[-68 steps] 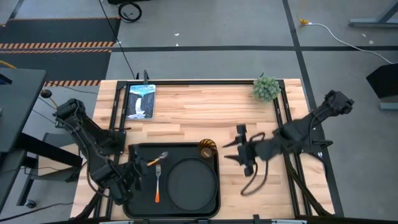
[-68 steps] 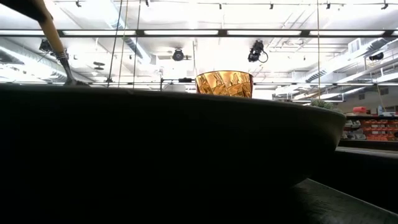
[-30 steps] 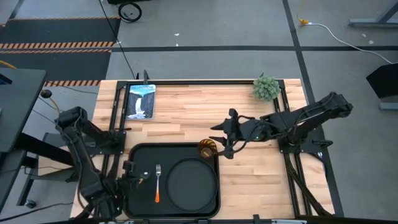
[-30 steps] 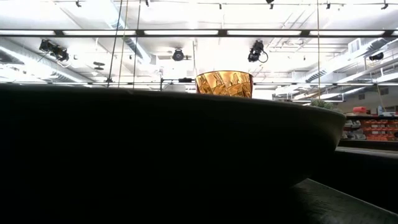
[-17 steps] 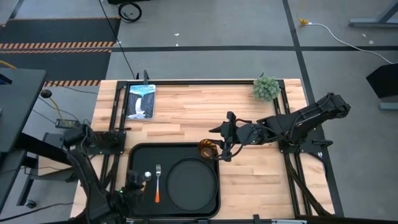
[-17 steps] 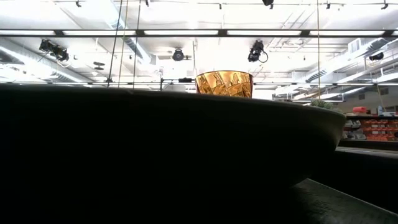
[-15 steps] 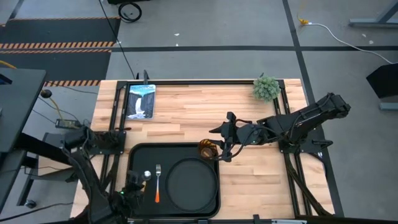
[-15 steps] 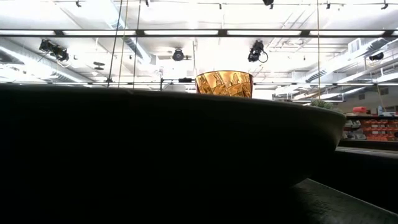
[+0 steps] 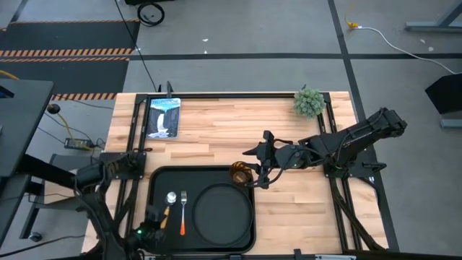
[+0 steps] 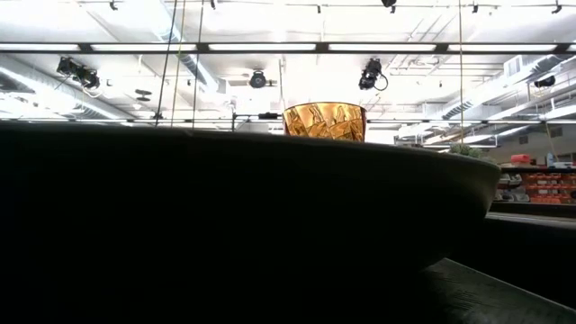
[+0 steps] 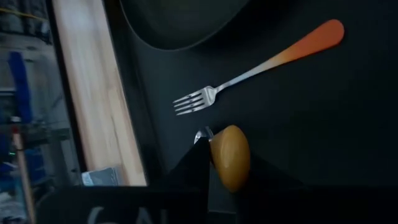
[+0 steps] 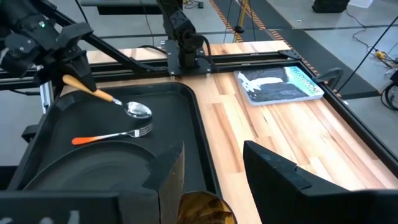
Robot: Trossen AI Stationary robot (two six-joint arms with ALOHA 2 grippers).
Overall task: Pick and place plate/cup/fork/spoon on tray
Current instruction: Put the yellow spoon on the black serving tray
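The black tray (image 9: 157, 180) lies at the table's near left. On it are the round black plate (image 9: 224, 213) and the fork (image 9: 183, 211), which lies flat beside the plate. My left gripper (image 9: 158, 221), at the tray's near left, is shut on the spoon (image 9: 170, 202). The amber cup (image 9: 240, 174) stands at the tray's far right corner. It also shows above the plate's rim in the low view (image 10: 324, 120). My right gripper (image 9: 258, 173) is open, with a finger on either side of the cup (image 12: 202, 211). My left gripper pinches the free end of the spoon's orange handle (image 11: 230, 155) between its two fingers. It comes from the table's near side, slanting down, with the fingers along the handle. The spoon is tilted, its bowl (image 12: 138, 111) low on the tray floor beside the fork's tines.
A picture book (image 9: 163, 117) lies at the far left and a small green plant (image 9: 309, 102) at the far right. Black rails (image 9: 134, 137) run along both sides of the table. Bare wood (image 9: 303, 209) lies right of the tray.
My left arm has drawn back toward the table's near edge, still shut on the spoon. The spoon's bowl has come down next to the fork's tines and its handle now shows. My right gripper has stayed open around the cup.
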